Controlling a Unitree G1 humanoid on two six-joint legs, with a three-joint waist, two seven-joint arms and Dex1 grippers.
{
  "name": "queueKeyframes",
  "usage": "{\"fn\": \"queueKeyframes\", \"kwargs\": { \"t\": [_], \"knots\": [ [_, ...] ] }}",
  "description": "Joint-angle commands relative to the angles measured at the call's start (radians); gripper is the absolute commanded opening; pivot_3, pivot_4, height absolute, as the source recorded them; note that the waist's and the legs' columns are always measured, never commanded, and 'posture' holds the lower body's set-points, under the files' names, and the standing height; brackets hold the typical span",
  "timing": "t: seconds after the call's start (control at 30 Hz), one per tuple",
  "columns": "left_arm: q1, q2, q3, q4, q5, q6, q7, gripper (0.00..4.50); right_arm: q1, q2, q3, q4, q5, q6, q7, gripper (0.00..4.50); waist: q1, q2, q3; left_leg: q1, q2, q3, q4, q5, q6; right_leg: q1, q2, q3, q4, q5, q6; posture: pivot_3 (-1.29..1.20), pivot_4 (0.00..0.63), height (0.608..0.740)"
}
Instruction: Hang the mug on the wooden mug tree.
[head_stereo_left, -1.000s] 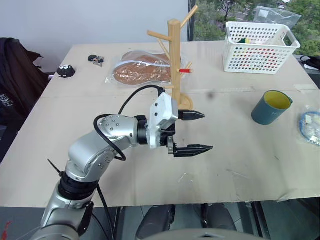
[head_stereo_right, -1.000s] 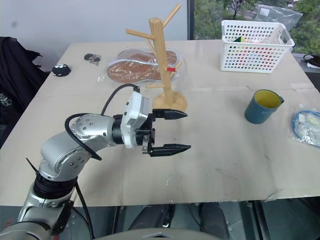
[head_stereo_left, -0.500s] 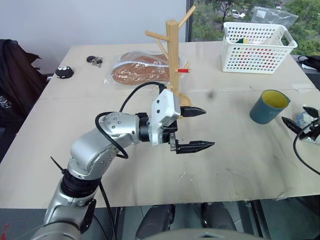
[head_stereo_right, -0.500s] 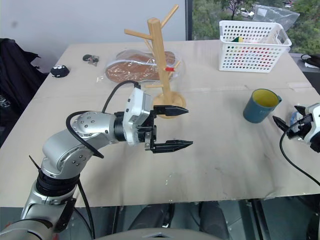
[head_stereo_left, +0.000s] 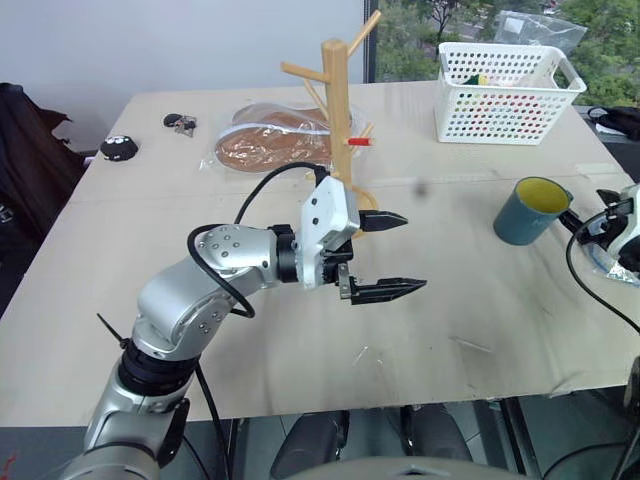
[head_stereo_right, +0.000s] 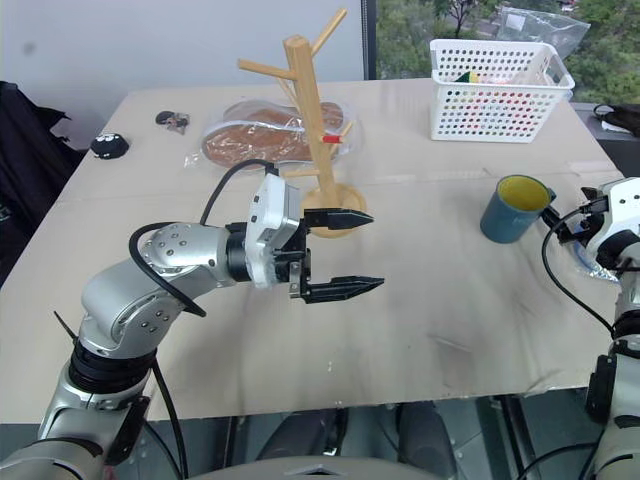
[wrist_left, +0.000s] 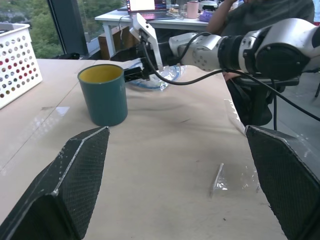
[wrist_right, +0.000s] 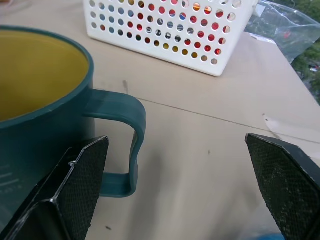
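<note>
The mug (head_stereo_left: 531, 210) is standing upright on the desk (head_stereo_left: 300, 350), its long axis vertical and its yellow mouth facing up, over on the robot's right side of the desk and well apart from the wooden mug tree (head_stereo_left: 340, 110). Its loop handle (wrist_right: 122, 145) is pointing toward the right hand (head_stereo_right: 572, 222), away from the tree; in the right wrist view the handle is sitting just ahead of one of that hand's fingers (wrist_right: 75, 190). The lettering on its side is too faint to make out.

The right hand is hovering just beside the mug with its two fingers spread wide and nothing between them. Whether a fingertip is touching the handle cannot be told.

The left hand (head_stereo_left: 385, 255) is hanging above the middle of the desk, pointing across toward the mug, its fingers wide apart and holding nothing.

The wooden mug tree is standing upright toward the far side of the desk, its post vertical and its pegs angling upward, one with a red tip. The left arm is covering most of its round base. Behind it, a plastic-wrapped brown item (head_stereo_left: 270, 148) is lying flat, and a white perforated basket (head_stereo_left: 505, 95) is sitting at the far right. A blue-rimmed object near the right hand is being cut off by the frame edge.
</note>
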Motion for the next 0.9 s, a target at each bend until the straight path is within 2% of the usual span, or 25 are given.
{"fn": "queueKeyframes", "kwargs": {
  "t": [0.03, 0.53, 0.63, 0.67, 0.7, 0.83, 0.87, 0.9],
  "knots": [
    [0.005, 0.010, 0.021, -0.021, 0.013, -0.023, -0.008, 4.50, -0.046, 0.013, -0.004, 0.036, 0.009, -0.015, 0.019, 4.42, -0.001, 0.000, 0.000, 0.000, 0.000, 0.000, 0.000, 0.000, 0.000, 0.000, 0.000, 0.000, 0.000, 0.000, 0.000, 0.00, 0.150, 0.740],
    [0.013, 0.011, 0.017, -0.040, 0.020, -0.005, 0.012, 4.50, -0.122, 0.072, -0.014, 0.120, 0.042, 0.038, 0.097, 4.42, -0.001, 0.000, 0.000, 0.000, 0.000, 0.000, 0.000, 0.000, 0.000, 0.000, 0.000, 0.000, 0.000, 0.000, 0.000, 0.00, 0.150, 0.740],
    [0.015, 0.012, 0.015, -0.040, 0.022, -0.008, 0.012, 4.50, -0.130, 0.079, -0.010, 0.125, 0.037, 0.036, 0.102, 3.60, -0.001, 0.000, 0.000, 0.000, 0.000, 0.000, 0.000, 0.000, 0.000, 0.000, 0.000, 0.000, 0.000, 0.000, 0.000, 0.00, 0.150, 0.740],
    [0.016, 0.013, 0.015, -0.041, 0.023, -0.009, 0.012, 4.50, -0.132, 0.082, -0.010, 0.127, 0.036, 0.035, 0.103, 2.97, -0.001, 0.000, 0.000, 0.000, 0.000, 0.000, 0.000, 0.000, 0.000, 0.000, 0.000, 0.000, 0.000, 0.000, 0.000, 0.00, 0.150, 0.740],
    [0.018, 0.014, 0.015, -0.042, 0.024, -0.011, 0.012, 4.50, -0.135, 0.083, -0.011, 0.129, 0.037, 0.036, 0.106, 2.60, -0.001, 0.000, 0.000, 0.000, 0.000, 0.000, 0.000, 0.000, 0.000, 0.000, 0.000, 0.000, 0.000, 0.000, 0.000, 0.00, 0.150, 0.740],
    [0.026, 0.021, 0.015, -0.041, 0.029, -0.018, 0.007, 4.50, -0.139, 0.088, -0.010, 0.131, 0.037, 0.038, 0.120, 0.54, -0.001, 0.000, 0.000, 0.000, 0.000, 0.000, 0.000, 0.000, 0.000, 0.000, 0.000, 0.000, 0.000, 0.000, 0.000, 0.00, 0.150, 0.740],
    [0.027, 0.022, 0.015, -0.042, 0.029, -0.019, 0.007, 4.50, -0.139, 0.088, -0.009, 0.131, 0.035, 0.037, 0.123, 0.12, -0.001, 0.000, 0.000, 0.000, 0.000, 0.000, 0.000, 0.000, 0.000, 0.000, 0.000, 0.000, 0.000, 0.000, 0.000, 0.00, 0.150, 0.740],
    [0.029, 0.023, 0.015, -0.042, 0.030, -0.021, 0.007, 4.50, -0.138, 0.089, -0.009, 0.131, 0.035, 0.036, 0.126, 0.05, -0.001, 0.000, 0.000, 0.000, 0.000, 0.000, 0.000, 0.000, 0.000, 0.000, 0.000, 0.000, 0.000, 0.000, 0.000, 0.00, 0.150, 0.740]
  ]
}}
